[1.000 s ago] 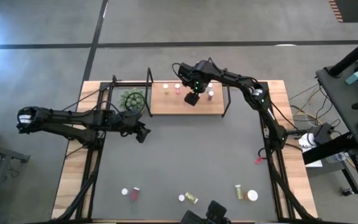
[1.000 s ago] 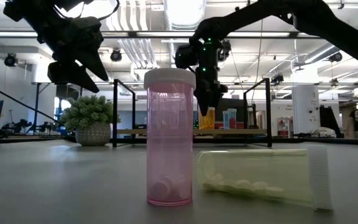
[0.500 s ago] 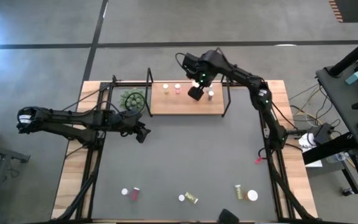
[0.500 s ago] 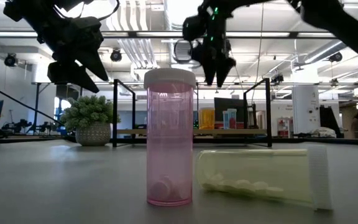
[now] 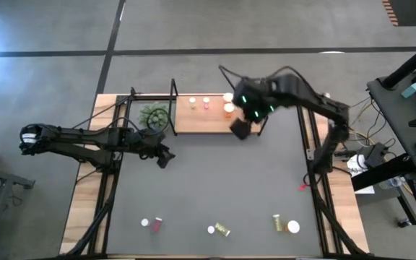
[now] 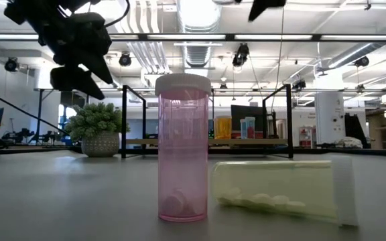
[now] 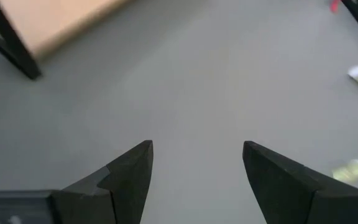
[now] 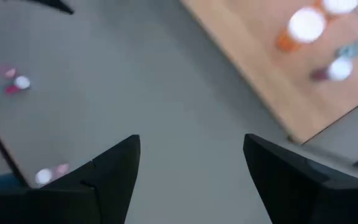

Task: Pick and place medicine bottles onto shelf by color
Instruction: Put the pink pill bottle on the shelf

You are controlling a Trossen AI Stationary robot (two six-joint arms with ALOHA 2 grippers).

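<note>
right gripper [image 5: 240, 128] open, empty, by shelf [image 5: 201, 120] edge | left gripper [image 5: 164, 157] open beside plant [image 5: 153, 115] | bottles [image 5: 229, 103] on shelf

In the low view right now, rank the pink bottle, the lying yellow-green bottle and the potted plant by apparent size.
1. pink bottle and yellow-green bottle: alike, one upright, one lying.
2. potted plant: smallest, though it stands farther back, so true size is unsure.

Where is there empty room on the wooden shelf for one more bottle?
The light-brown wooden shelf is bare along its front, towards the dark grey mat. Its back edge is crowded with white-capped medicine bottles, and the right gripper hangs over its right end.
</note>
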